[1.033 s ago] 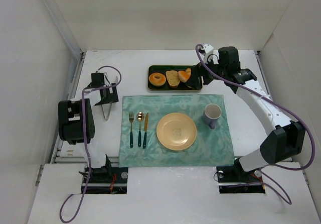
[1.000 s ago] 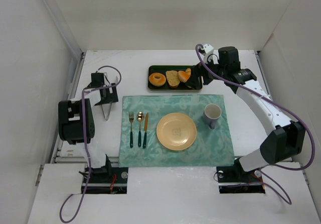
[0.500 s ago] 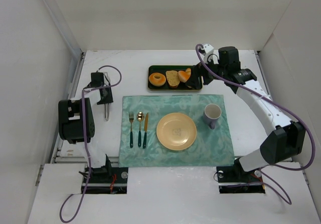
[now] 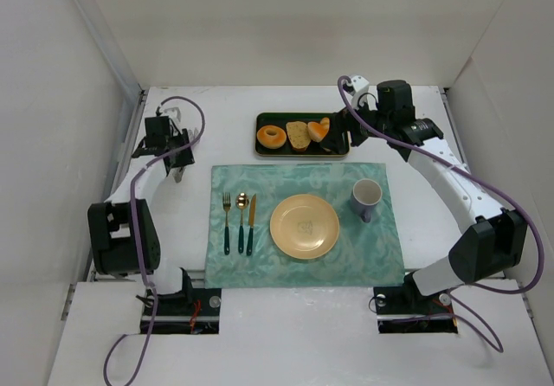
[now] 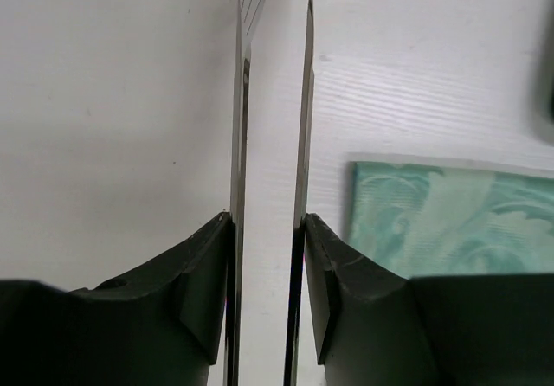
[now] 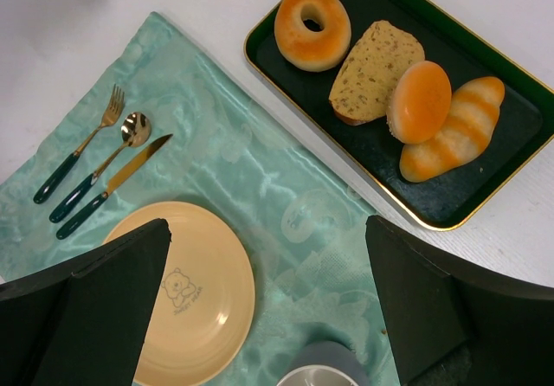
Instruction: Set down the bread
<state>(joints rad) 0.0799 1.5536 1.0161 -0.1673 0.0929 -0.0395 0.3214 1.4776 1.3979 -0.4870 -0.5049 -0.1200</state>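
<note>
on the tray (image 6: pixel 512 142) lies bread (image 6: pixel 313 47); left fingers (image 5: pixel 203 291) pinch tongs (image 5: pixel 240 144).

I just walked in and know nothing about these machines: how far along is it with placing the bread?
Early on. Done: the cutlery and mug sit on the mat. In hand: the left gripper is shut on the metal tongs; the right gripper hangs open. Left: the bread lies on the dark tray, and the yellow plate, probably its goal, is bare.
</note>
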